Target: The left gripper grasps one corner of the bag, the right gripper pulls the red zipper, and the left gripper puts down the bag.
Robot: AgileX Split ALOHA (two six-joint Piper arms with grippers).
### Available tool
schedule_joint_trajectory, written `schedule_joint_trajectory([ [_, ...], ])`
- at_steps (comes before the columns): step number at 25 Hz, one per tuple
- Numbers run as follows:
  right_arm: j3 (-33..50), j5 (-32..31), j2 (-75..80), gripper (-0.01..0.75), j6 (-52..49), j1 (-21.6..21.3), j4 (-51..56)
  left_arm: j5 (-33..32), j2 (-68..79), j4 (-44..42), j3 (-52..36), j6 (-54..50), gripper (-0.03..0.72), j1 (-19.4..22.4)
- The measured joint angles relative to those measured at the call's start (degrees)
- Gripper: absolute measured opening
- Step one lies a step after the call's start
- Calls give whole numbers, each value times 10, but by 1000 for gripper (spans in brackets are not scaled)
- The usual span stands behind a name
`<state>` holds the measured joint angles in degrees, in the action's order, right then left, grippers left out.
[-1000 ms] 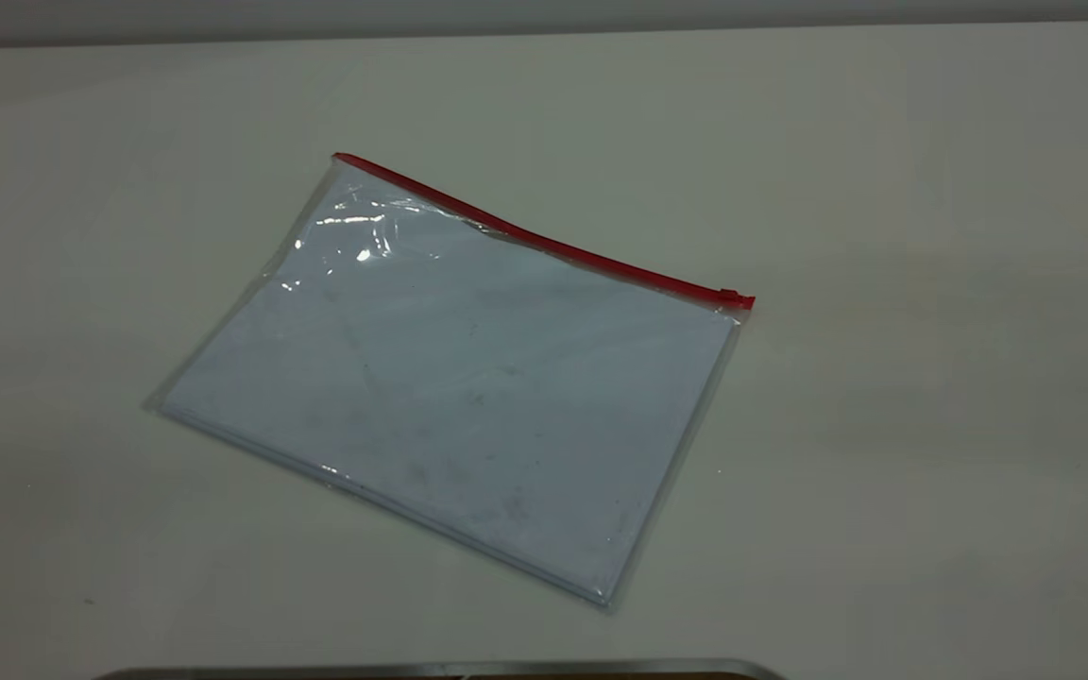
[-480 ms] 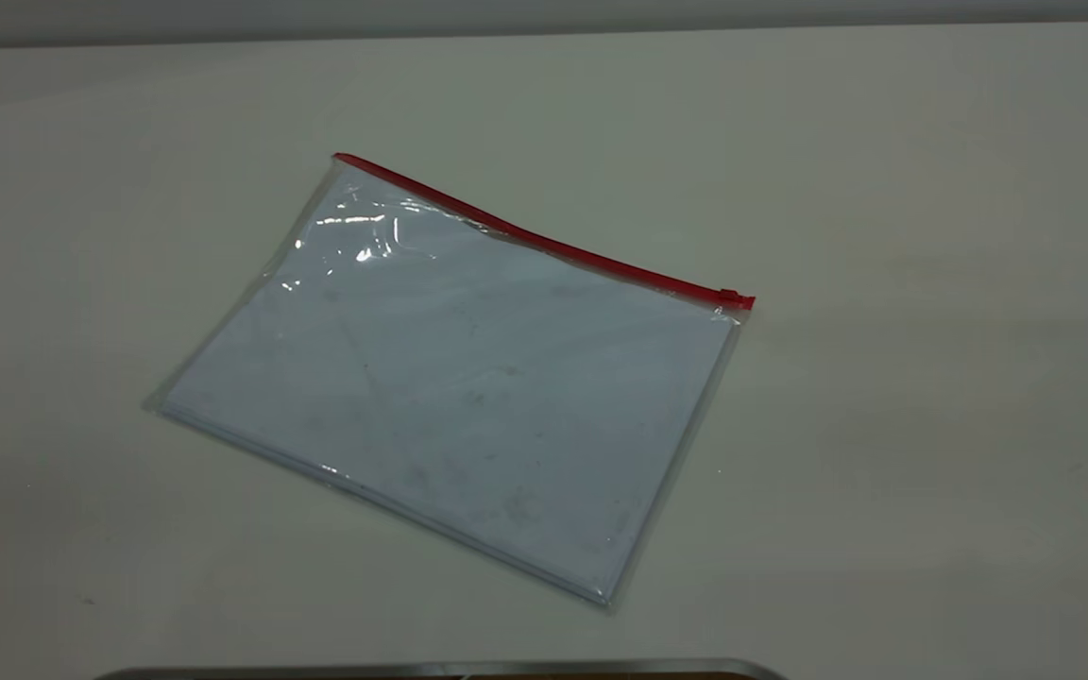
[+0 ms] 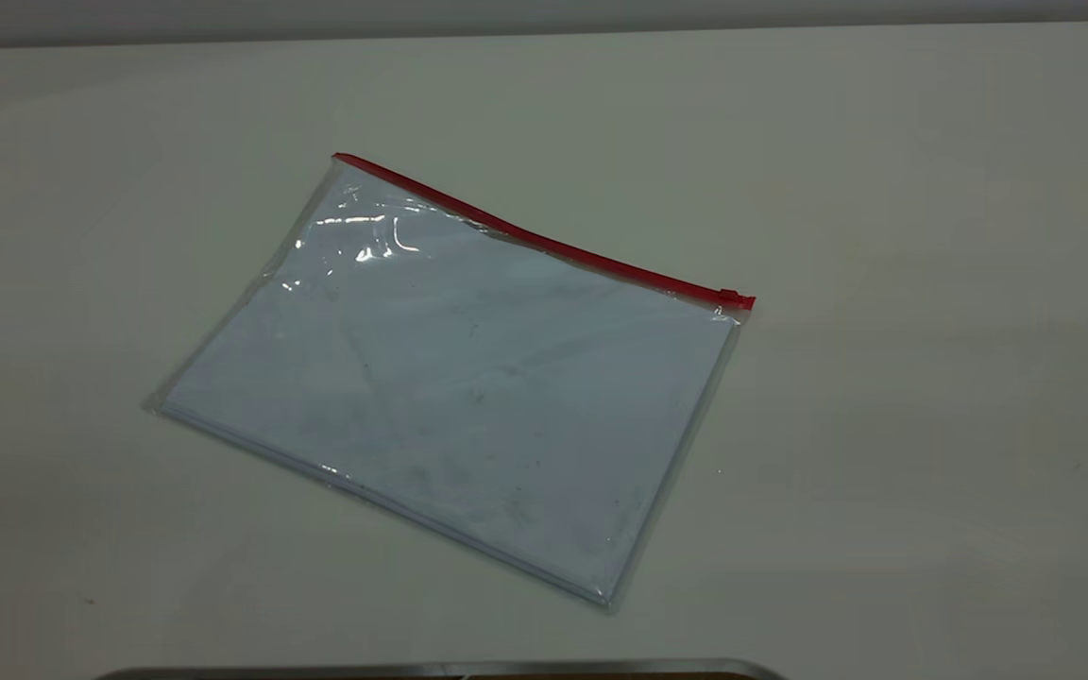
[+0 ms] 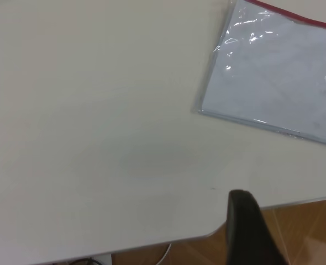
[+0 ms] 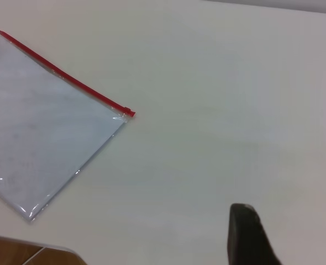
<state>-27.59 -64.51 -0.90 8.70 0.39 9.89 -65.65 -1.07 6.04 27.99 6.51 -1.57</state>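
On the white surface (image 3: pixel 931 189) the bag (image 3: pixel 450 397) lies flat, both claws released (well apart); a corner opposite the slider (image 3: pixel 736 299) is best grasped.

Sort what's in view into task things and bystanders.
Task things: the bag, flat on the table; the red zipper; the left gripper and the right gripper, both off the bag.
Bystanders: the table; metal-edged thing at its near edge.

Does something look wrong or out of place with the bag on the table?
Nothing stands out. The bag lies flat on the table, turned at an angle to its edges, with white paper inside. The red zipper runs unbroken along the far edge, its slider at the right end. No gripper touches it.
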Motion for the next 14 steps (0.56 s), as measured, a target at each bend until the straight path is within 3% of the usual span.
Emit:
schedule_joint_trajectory([
  [14,0,0,0,390,1,0,0,0,0,0,0,0,431,0],
])
